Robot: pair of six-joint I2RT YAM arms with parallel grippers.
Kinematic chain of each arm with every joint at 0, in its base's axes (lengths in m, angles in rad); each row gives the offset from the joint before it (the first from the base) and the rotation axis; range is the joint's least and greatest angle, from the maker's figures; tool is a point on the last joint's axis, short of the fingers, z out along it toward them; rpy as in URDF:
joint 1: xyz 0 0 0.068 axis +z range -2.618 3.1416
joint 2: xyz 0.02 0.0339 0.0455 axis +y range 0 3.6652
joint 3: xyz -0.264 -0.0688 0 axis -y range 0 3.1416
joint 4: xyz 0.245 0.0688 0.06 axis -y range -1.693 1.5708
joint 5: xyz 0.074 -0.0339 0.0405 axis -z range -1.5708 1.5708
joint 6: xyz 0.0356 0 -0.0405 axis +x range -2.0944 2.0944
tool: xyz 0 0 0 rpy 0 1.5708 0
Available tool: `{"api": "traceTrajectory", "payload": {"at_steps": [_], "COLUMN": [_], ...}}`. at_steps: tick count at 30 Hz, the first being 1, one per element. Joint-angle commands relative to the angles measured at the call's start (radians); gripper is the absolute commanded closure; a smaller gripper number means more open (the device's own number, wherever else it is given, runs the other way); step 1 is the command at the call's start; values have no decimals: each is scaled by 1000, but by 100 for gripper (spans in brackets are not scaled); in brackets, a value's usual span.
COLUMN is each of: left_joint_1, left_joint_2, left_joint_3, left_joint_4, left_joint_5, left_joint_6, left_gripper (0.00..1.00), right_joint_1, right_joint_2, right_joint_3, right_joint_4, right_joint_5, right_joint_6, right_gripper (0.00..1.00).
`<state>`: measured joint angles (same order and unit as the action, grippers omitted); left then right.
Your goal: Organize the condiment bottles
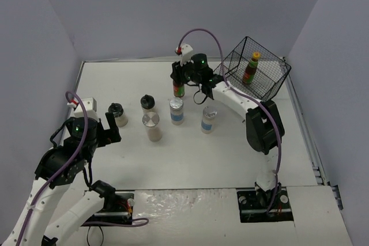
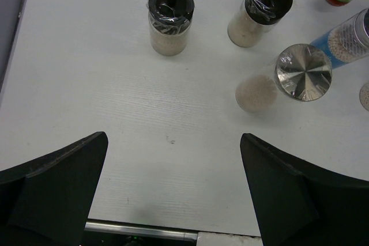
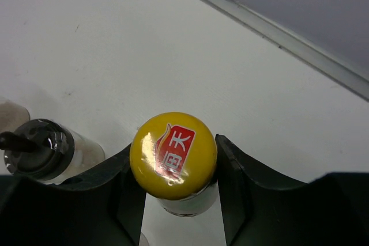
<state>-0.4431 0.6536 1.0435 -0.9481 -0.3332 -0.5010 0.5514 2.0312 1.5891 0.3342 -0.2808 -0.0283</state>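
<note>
My right gripper (image 1: 180, 79) is shut on a dark sauce bottle (image 1: 179, 89) with a yellow cap (image 3: 173, 154), its fingers (image 3: 236, 177) pressing both sides of the neck. I cannot tell whether the bottle touches the table. The second sauce bottle (image 1: 251, 68) stands in the black wire basket (image 1: 271, 84). Two black-capped shakers (image 1: 117, 113) (image 1: 148, 103) and three silver-lidded jars (image 1: 151, 126) (image 1: 176, 110) (image 1: 208, 120) stand mid-table. My left gripper (image 1: 109, 129) is open and empty, near the left shaker (image 2: 170, 18).
The basket sits tilted at the back right corner beside the table's raised right rim (image 1: 305, 136). Grey walls close the back and sides. The right arm (image 1: 262, 122) reaches across the middle right of the table.
</note>
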Motion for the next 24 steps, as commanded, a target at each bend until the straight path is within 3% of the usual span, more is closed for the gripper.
{"api": "traceTrajectory", "payload": {"at_steps": [1, 6, 12, 18, 24], "left_joint_1": [0, 0, 0, -2, -2], "left_joint_2": [30, 36, 41, 51, 49], "left_joint_3": [48, 56, 50, 43, 36], "left_joint_4": [74, 81, 87, 95, 105], "left_joint_5": [-8, -7, 2, 34, 55], "left_joint_6": [10, 15, 19, 22, 20], "left_gripper": [3, 3, 3, 3, 3], "right_joint_1": [2, -58, -247, -446, -539], "right_joint_2": [-278, -411, -549, -593, -542], "right_joint_3": [167, 157, 69, 45, 50], "right_joint_4": [85, -19, -60, -69, -47], "right_joint_5": [105, 320, 513, 522, 498], "right_joint_6": [-47, -55, 20, 69, 80], "right_gripper": [100, 100, 100, 100, 100]}}
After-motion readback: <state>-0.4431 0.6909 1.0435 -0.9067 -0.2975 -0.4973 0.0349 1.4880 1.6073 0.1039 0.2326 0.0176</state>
